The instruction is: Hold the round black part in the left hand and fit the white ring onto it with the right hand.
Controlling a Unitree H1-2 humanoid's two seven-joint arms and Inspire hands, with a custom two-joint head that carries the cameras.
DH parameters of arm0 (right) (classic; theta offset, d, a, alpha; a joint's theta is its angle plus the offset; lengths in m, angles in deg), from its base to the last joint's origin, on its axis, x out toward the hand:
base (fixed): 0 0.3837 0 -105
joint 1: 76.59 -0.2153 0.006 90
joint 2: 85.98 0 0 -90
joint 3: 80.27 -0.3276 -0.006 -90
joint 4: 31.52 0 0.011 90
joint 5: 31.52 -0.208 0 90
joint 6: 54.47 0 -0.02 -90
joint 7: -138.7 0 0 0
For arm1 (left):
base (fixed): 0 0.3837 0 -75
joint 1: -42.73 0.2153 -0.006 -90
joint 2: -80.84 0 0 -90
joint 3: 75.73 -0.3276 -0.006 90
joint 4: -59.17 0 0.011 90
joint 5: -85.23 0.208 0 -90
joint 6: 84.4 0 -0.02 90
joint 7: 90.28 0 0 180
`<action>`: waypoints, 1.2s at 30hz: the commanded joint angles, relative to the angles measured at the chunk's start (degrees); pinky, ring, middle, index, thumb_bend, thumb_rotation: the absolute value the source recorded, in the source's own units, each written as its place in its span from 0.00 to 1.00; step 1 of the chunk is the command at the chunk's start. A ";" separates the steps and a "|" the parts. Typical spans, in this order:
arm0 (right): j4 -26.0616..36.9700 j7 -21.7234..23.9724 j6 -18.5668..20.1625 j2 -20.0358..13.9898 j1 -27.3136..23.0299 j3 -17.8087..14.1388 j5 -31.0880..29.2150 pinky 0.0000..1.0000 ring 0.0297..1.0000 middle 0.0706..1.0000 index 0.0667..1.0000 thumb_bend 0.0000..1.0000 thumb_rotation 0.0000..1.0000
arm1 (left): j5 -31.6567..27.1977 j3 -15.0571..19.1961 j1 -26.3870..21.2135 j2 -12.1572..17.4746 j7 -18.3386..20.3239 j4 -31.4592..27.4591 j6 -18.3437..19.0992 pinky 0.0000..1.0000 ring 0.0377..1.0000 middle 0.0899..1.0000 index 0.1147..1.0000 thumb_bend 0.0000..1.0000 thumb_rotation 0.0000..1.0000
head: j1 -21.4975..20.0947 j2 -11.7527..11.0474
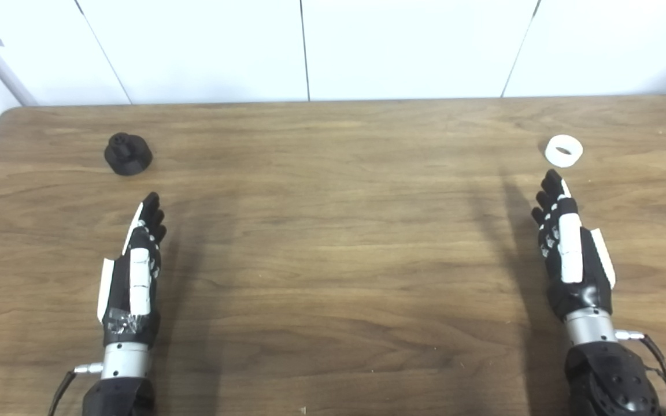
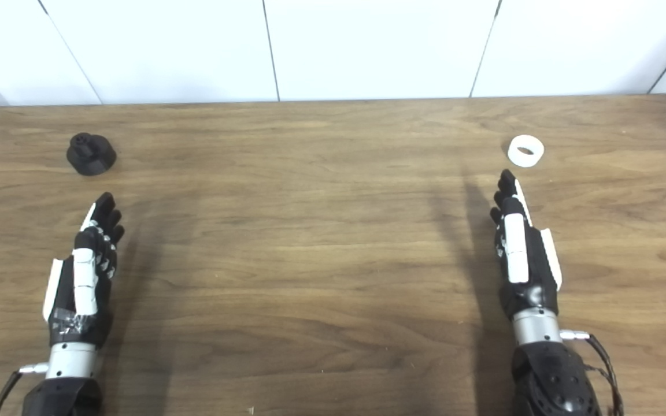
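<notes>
The round black part (image 1: 128, 153) stands on the wooden table (image 1: 333, 248) at the far left, a knob on its top. Just short of it, my left hand (image 1: 136, 263) hangs edge-on with fingers stretched toward it, open and holding nothing. At the far right lies the white ring (image 1: 563, 151), flat on the table with its hole facing up. My right hand (image 1: 567, 245) is open too, its fingertips (image 1: 551, 180) a short gap in front of the ring and not touching it.
White wall panels (image 1: 304, 49) rise right behind the table's far edge. The table's left far corner (image 1: 12, 112) is rounded. Both forearms enter from the bottom edge, with thin cables at the wrists.
</notes>
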 commanded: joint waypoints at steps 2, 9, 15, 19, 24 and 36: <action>1.96 -0.08 -1.56 -0.21 -0.34 0.12 0.45 1.00 1.00 1.00 0.98 0.54 1.00 | -0.26 -0.04 -0.19 -0.20 0.28 0.02 -1.24 1.00 1.00 1.00 0.98 0.57 0.99 | -0.34 0.06; 1.86 -0.09 -1.65 -0.27 -0.29 0.19 0.89 1.00 1.00 0.99 0.97 0.52 1.00 | -0.05 -0.02 -0.06 -0.29 0.10 0.04 -1.00 1.00 1.00 1.00 0.97 0.56 0.99 | -0.38 0.05; 1.90 -0.32 -1.31 -0.14 -0.39 0.32 1.35 1.00 1.00 0.99 0.97 0.52 1.00 | 0.07 0.04 -0.12 -0.20 0.07 0.19 -1.16 1.00 1.00 1.00 0.97 0.56 0.99 | -0.47 -0.03; 1.97 -0.49 -1.40 -0.07 -0.33 0.37 1.84 1.00 0.99 0.98 0.96 0.51 1.00 | -0.10 0.05 -0.10 -0.06 0.24 0.27 -1.20 1.00 1.00 1.00 0.97 0.55 0.99 | -0.53 0.02; 1.82 -0.31 -1.68 -0.13 -0.33 0.36 1.59 1.00 0.99 0.98 0.96 0.50 1.00 | 0.18 -0.01 -0.12 0.04 0.24 0.08 -0.97 1.00 1.00 1.00 0.97 0.55 1.00 | -0.53 0.02; 1.48 -0.52 -1.77 -0.20 -0.21 0.38 2.17 1.00 0.99 0.98 0.96 0.52 1.00 | 1.02 -0.10 -0.22 0.02 0.07 0.32 -1.29 1.00 1.00 1.00 0.98 0.55 1.00 | -0.38 -0.15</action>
